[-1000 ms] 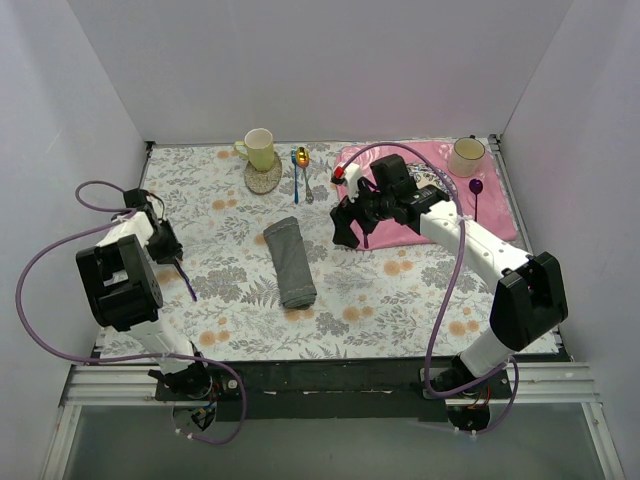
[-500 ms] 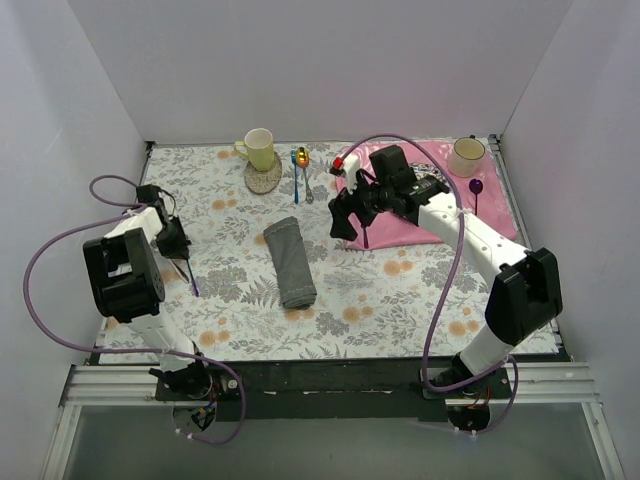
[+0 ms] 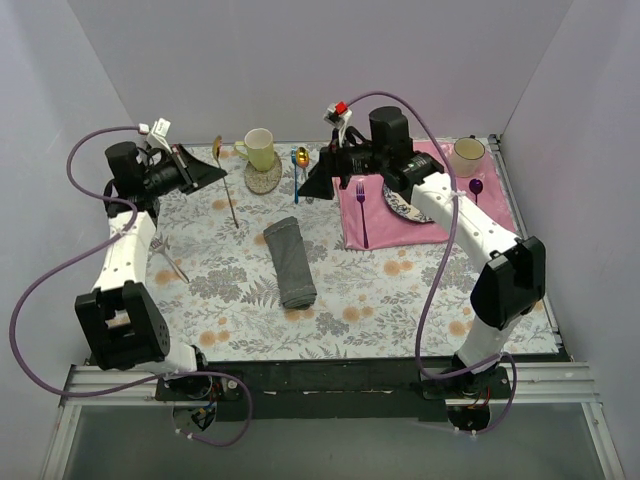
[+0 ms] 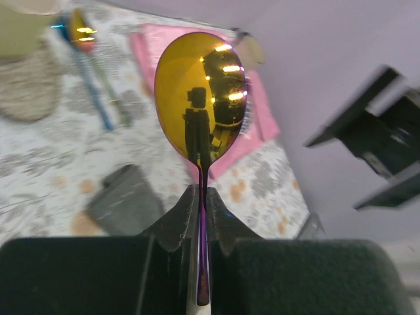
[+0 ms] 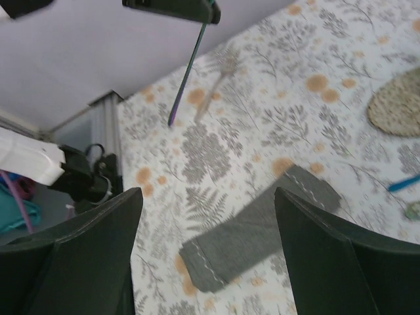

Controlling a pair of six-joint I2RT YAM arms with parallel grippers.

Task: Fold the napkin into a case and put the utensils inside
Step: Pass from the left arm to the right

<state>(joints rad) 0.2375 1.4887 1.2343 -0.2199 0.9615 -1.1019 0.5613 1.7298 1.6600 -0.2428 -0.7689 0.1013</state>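
The dark grey napkin (image 3: 289, 262) lies folded into a narrow strip at the table's middle; it also shows in the left wrist view (image 4: 125, 200) and the right wrist view (image 5: 259, 226). My left gripper (image 3: 218, 170) (image 4: 201, 190) is raised at the back left. It is shut on the thin purple handle of the gold-bowled spoon (image 4: 201, 92) (image 3: 228, 195), just below the bowl. The silver fork (image 3: 168, 257) lies on the table at the left, blurred in the right wrist view (image 5: 216, 82). My right gripper (image 3: 312, 183) (image 5: 207, 249) is open and empty, high above the napkin.
A yellow mug (image 3: 259, 150) on a woven coaster, a blue fork and a gold-bowled spoon (image 3: 296, 172) with a silvery handle sit at the back. The pink placemat (image 3: 440, 215) at the back right holds a purple fork (image 3: 361, 213), a plate, a cup (image 3: 466, 155) and a purple spoon (image 3: 476, 190).
My left arm has lifted the spoon from low at the table's left up toward the back. My right gripper has moved left and back, off the pink placemat.
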